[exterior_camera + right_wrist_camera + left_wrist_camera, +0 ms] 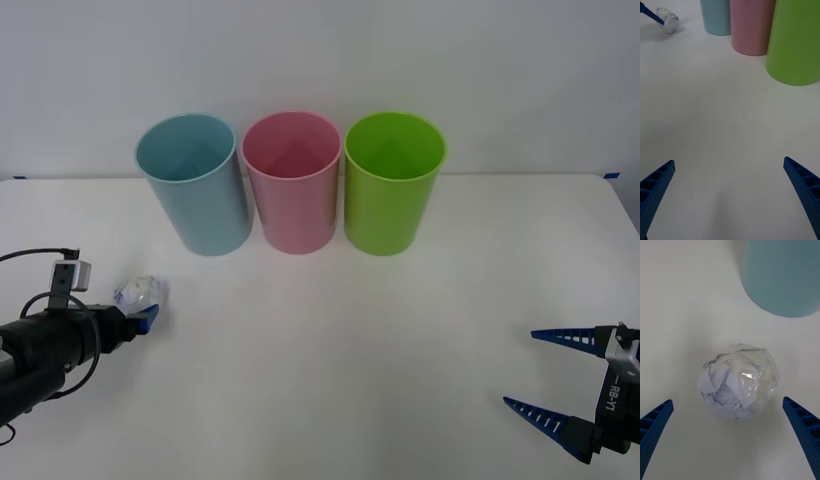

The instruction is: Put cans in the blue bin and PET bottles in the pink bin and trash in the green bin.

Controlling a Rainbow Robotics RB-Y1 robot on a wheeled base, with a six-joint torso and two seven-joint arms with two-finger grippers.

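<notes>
left gripper [143, 315] sits low over the tabletop [350, 340] at the robot's left, its blue fingers [655, 423] spread wide apart and grasping nothing. between those fingers, not touched by either as far as the left wrist view shows, lies the trash [739, 380], a crumpled whitish ball with a shiny film over it, resting on the tabletop. in the front view the trash [137, 293] sits right at the fingertips, in front of the blue bin [195, 185] and a little further to the robot's left.

right gripper [545, 370] hangs over the tabletop at the near right, well apart from the bins, its fingers also spread and holding nothing.

at the back of the tabletop the three bins stand upright in a row: the blue bin on the left, the pink bin [292, 182] in the middle just beside it, and the green bin [392, 185] on the right, just beside the pink one.
</notes>
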